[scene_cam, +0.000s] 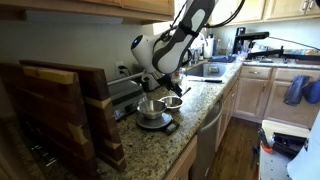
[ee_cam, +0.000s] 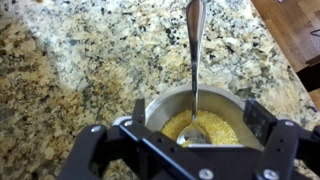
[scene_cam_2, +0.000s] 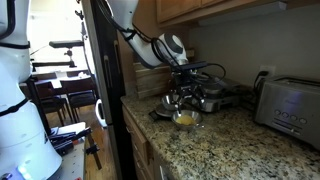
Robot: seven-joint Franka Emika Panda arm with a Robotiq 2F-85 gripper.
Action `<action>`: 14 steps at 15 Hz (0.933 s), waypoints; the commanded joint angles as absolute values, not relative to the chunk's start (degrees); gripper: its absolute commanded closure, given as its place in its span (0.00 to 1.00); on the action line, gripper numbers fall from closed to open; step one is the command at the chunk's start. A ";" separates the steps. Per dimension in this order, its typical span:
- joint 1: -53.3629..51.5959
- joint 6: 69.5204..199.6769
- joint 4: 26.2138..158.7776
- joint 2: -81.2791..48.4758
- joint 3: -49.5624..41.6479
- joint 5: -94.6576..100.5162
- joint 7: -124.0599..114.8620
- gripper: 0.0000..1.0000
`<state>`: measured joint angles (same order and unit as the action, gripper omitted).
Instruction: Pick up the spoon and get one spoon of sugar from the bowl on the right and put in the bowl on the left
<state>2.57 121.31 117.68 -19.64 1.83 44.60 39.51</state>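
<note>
Wrist view: the pincer (ee_cam: 185, 140) hangs spread wide at the lower edge, grasping nothing, its fingers either side of a steel bowl (ee_cam: 158, 106) at lower centre. Yellow grains lie in that bowl. The spoon (ee_cam: 194, 60) rests scoop-down in it, handle reaching the top edge over the speckled counter (ee_cam: 70, 60).

Speckled granite counter (ee_cam: 60, 60) bearing steel bowl (ee_cam: 168, 103)

speckled granite countertop (ee_cam: 60, 60), stainless toaster (scene_cam_2: 288, 100) just left of centre, chunky wooden cutting boards (scene_cam: 55, 115) at 9, blue towel (scene_cam: 297, 90) hanging at 3
</note>
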 commanded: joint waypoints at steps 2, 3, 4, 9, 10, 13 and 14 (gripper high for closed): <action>1.60 122.81 119.01 -20.40 1.07 47.65 35.17 0.00; 1.67 122.75 118.85 -20.84 1.15 47.66 34.95 0.00; 1.68 122.72 118.73 -21.20 1.16 47.71 34.62 0.00; 1.79 125.40 118.28 -23.04 1.09 49.84 34.20 0.00; 1.74 125.78 118.12 -23.42 1.06 50.46 33.99 0.00; 1.80 126.08 117.68 -24.26 1.03 51.40 33.83 0.01; 1.78 125.92 117.56 -24.50 0.99 51.68 33.80 0.03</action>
<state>2.24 124.63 117.37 -24.23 1.82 49.34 35.72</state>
